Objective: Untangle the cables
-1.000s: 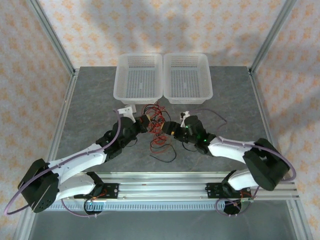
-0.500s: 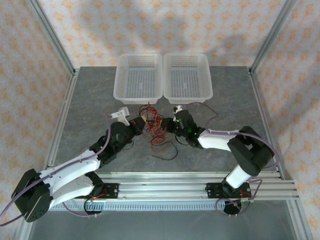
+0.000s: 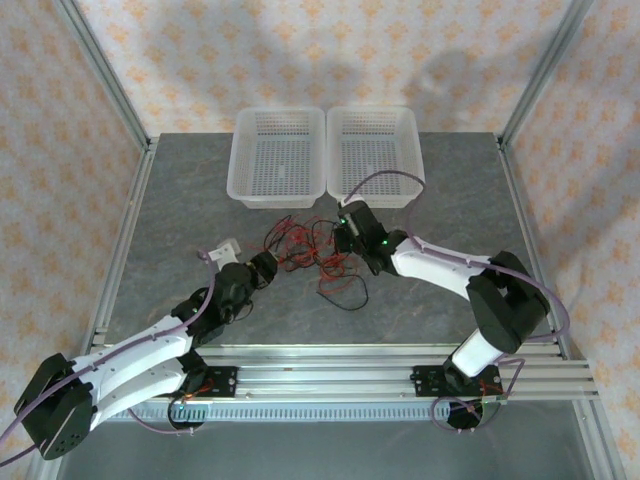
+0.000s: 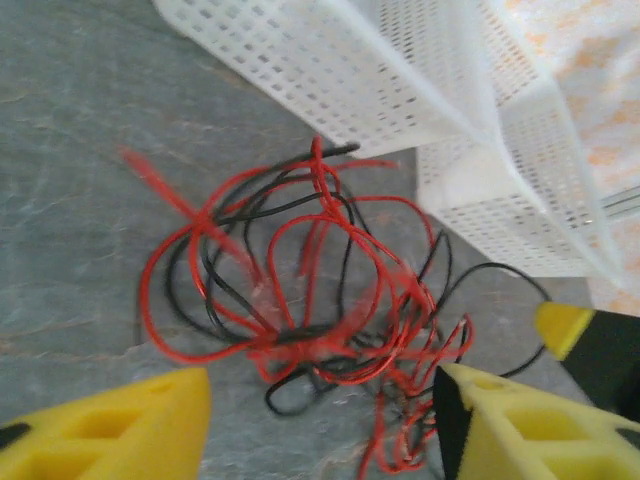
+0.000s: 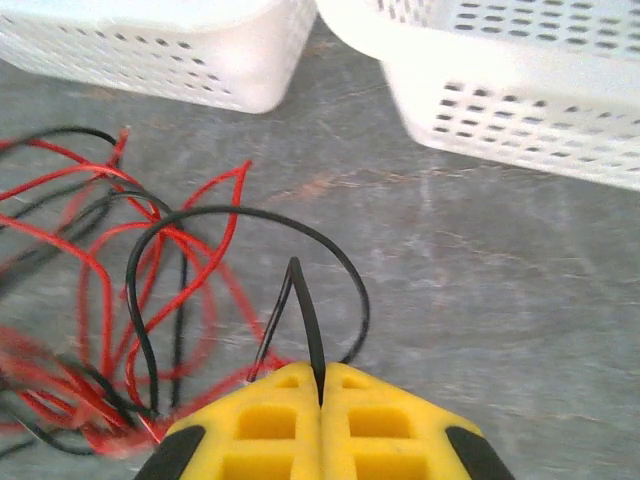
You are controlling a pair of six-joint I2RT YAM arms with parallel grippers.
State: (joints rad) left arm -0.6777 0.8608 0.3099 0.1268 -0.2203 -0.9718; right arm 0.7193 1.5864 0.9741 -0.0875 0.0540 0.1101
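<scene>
Grey tabletop carries the cables as a red-and-black knot at mid-frame, just below two white baskets; we judge a pull could drag or tighten the whole knot, since our left gripper gapes wide, gripping nothing; our right gripper is pinched tight on a black cable.

From above and behind the two arms, the overhead camera looks down on the whole grey table, white baskets at 12 o'clock. The left wrist camera hangs low and close, facing the tangled cables with the baskets at 1 o'clock. The right wrist camera sits even closer, basket walls at 12 o'clock, cables at 9 o'clock. All three views share the cables and the baskets' near walls.
</scene>
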